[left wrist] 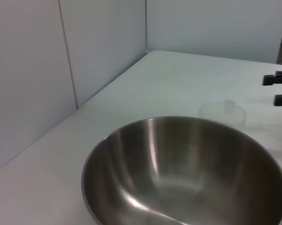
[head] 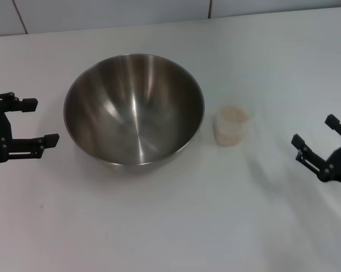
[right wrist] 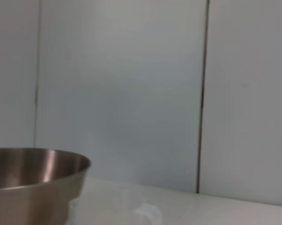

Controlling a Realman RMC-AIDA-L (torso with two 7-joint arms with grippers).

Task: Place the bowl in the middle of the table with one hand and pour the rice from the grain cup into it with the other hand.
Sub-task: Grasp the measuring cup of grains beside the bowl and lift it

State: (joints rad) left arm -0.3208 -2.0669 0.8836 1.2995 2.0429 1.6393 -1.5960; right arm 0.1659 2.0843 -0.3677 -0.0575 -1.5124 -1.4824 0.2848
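Observation:
The steel bowl (head: 134, 107) stands empty on the white table (head: 176, 226), left of the middle. The clear grain cup (head: 232, 127) stands upright just right of it, holding the rice (head: 234, 114). My left gripper (head: 45, 120) is open and empty, level with the bowl and a short way off its left side. My right gripper (head: 312, 129) is open and empty, well to the right of the cup. The left wrist view shows the bowl (left wrist: 187, 173) close, with the cup (left wrist: 223, 112) behind it and the right gripper (left wrist: 271, 90) beyond. The right wrist view shows the bowl's wall (right wrist: 33, 183).
A white panelled wall (head: 102, 11) runs along the table's far edge. Bare tabletop lies in front of the bowl and cup, and between the cup and my right gripper.

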